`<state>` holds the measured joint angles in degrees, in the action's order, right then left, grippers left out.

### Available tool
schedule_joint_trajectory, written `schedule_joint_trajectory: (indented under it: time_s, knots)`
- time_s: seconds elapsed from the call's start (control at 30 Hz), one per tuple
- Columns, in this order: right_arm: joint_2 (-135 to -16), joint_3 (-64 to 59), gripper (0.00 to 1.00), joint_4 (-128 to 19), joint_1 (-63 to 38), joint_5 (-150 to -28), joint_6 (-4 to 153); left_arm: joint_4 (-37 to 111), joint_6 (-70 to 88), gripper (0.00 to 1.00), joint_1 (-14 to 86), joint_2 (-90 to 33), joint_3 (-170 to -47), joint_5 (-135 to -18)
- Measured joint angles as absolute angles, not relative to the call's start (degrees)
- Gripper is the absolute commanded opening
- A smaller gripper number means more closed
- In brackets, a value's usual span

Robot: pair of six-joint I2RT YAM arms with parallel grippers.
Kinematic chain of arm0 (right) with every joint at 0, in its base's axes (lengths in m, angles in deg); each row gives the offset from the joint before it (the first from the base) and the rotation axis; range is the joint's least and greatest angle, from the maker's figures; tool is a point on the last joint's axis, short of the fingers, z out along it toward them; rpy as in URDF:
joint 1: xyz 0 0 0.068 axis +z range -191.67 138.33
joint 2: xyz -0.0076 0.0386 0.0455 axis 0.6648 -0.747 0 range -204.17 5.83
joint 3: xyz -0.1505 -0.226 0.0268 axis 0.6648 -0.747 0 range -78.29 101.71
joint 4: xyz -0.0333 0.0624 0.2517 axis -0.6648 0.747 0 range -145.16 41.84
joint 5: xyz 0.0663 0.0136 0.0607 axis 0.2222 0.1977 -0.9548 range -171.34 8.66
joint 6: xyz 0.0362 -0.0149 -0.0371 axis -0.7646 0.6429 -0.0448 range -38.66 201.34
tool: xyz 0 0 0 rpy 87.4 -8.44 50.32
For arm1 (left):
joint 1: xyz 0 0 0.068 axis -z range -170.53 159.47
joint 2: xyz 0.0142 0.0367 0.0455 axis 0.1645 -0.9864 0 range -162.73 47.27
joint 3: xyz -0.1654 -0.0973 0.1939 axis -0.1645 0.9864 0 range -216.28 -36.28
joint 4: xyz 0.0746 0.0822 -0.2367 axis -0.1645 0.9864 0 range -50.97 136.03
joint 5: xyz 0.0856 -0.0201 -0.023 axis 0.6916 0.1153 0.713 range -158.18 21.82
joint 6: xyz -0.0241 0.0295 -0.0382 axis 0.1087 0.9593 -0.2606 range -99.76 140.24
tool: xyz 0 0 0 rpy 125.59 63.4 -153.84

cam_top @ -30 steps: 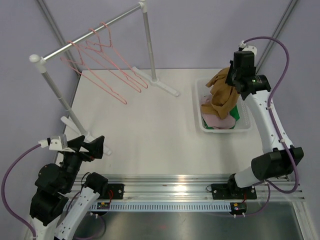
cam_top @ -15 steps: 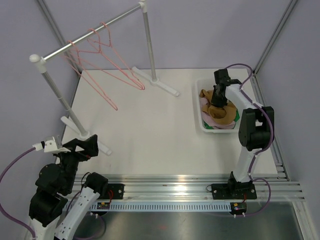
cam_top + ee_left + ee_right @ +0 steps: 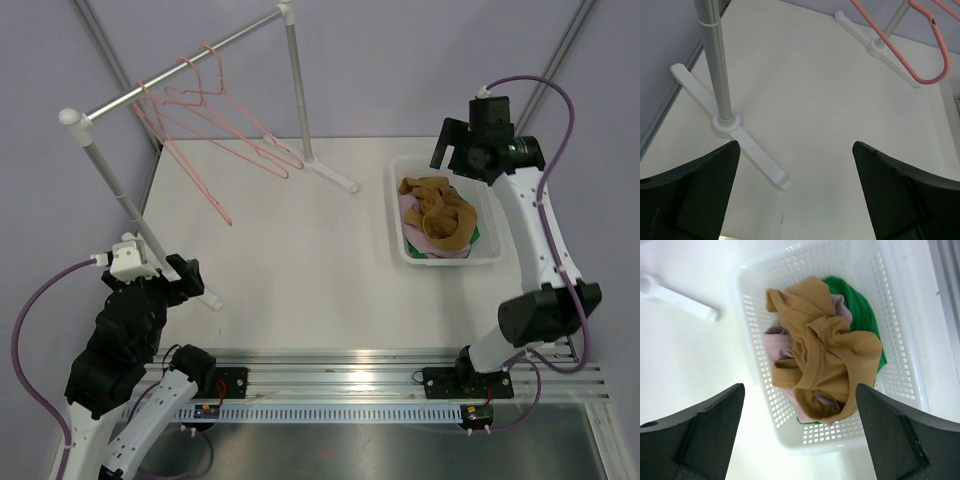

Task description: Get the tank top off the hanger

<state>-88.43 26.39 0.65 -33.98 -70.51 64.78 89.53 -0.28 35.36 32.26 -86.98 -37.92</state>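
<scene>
The tan tank top (image 3: 437, 210) lies crumpled in the white basket (image 3: 450, 260), on top of pink and green garments, and nothing holds it. Bare pink wire hangers (image 3: 215, 125) hang on the rail at the back left. My right gripper (image 3: 462, 160) hovers open above the basket. In the right wrist view, the tank top (image 3: 830, 360) lies below that gripper (image 3: 800, 390), apart from its wide jaws. My left gripper (image 3: 178, 282) is open and empty at the near left, by the rack's foot. A pink hanger (image 3: 920, 55) shows far ahead of this gripper (image 3: 796, 145).
The clothes rack's near pole (image 3: 110, 185) and its white foot (image 3: 755, 155) stand right in front of the left gripper. The far pole (image 3: 297, 90) stands at the back middle. The basket's rim (image 3: 840, 445) sits near the table's right edge.
My right gripper carried the tank top down into the basket, opened, let it go and rose again. The left arm shifted slightly towards the rack pole. The hangers swung a little.
</scene>
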Motion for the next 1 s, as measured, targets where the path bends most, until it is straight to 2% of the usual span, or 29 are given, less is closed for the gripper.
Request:
schedule_joint_trajectory:
  time_s: [0.23, 0.37, 0.73, 1.0]
  knots:
    - [-60.9, 14.3, 1.0, 0.3, -29.9, -76.1, 65.8, 89.0, 5.0, 0.99, 35.3, 27.7, -87.2, -39.7]
    - [-50.5, 7.8, 1.0, 1.9, -29.4, -79.1, 66.9, 89.5, 5.6, 0.99, 35.3, 26.5, -87.3, -41.8]
    - [-35.5, 1.2, 1.0, 9.3, -29.4, -81.7, 69.3, 96.7, 5.5, 0.99, 35.3, 26.3, -96.3, -42.5]
    - [-28.1, -1.2, 0.99, 10.7, -29.3, -81.7, 69.6, 99.5, 5.5, 0.99, 35.3, 29.1, -96.7, -42.5]
